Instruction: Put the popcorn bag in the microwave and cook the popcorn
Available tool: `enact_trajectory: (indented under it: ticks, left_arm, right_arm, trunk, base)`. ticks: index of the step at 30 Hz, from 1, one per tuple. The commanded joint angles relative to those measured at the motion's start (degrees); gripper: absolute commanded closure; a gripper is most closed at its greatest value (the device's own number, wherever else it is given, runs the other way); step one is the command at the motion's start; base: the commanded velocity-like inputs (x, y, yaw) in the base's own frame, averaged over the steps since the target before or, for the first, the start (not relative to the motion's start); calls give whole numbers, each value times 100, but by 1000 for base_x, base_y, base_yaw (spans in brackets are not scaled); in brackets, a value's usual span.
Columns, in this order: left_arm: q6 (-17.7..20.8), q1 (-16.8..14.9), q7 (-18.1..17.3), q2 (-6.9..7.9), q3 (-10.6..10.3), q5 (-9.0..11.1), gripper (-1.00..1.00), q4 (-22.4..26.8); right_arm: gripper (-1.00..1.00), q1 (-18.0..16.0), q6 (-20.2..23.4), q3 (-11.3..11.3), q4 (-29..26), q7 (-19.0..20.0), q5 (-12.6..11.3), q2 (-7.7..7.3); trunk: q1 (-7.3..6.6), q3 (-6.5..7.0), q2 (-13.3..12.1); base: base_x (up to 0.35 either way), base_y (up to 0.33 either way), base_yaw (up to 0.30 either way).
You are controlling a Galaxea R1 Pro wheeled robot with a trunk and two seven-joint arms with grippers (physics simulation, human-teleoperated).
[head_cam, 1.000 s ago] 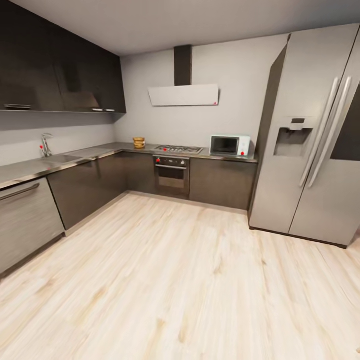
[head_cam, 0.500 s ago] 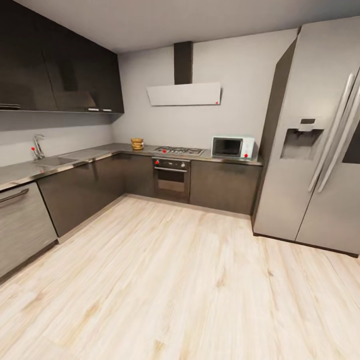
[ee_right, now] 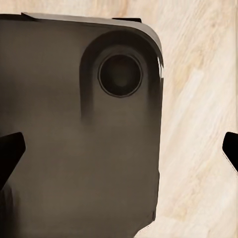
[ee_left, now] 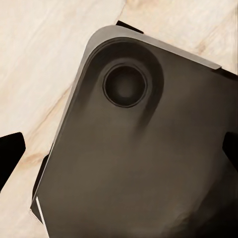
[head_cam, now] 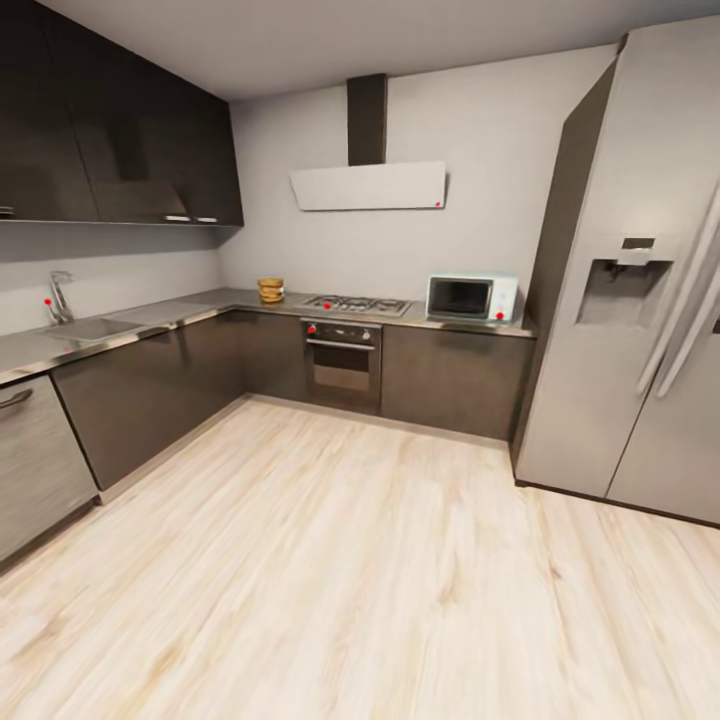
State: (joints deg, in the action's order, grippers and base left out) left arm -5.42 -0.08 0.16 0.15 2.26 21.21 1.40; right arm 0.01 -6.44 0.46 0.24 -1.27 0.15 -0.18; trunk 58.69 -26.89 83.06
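While the bag (head_cam: 271, 290) sits at the counter's (head_cam: 150, 318) back corner, the microwave (head_cam: 472, 298) stands at its far end — both grippers' fingers spread apart, grasping nothing.

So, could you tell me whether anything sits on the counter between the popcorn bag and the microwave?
Yes: the gas hob is set into the countertop between the popcorn bag and the microwave. Nothing seems to stand on it.

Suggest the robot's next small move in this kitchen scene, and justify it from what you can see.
Probably keep driving forward toward the popcorn bag on the countertop left of the hob: bare floor separates the robot from it, and the microwave door looks closed.
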Motion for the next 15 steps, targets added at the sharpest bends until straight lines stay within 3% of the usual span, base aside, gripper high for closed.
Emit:
enact_trajectory:
  ticks: [1,15]
  left_arm:
    - [-11,-1,2,-3,20,6,-100,1]
    - [-11,-1,2,-7,20,3,-100,1]
  right_arm:
    - [-100,-1,-22,4,3,-13,2,0]
    - [-100,-1,-41,-2,3,-13,-4,0]
  trunk:
    - [3,-4,2]
    - [3,-4,2]
  base:
    - [324,0,0]
    - [324,0,0]
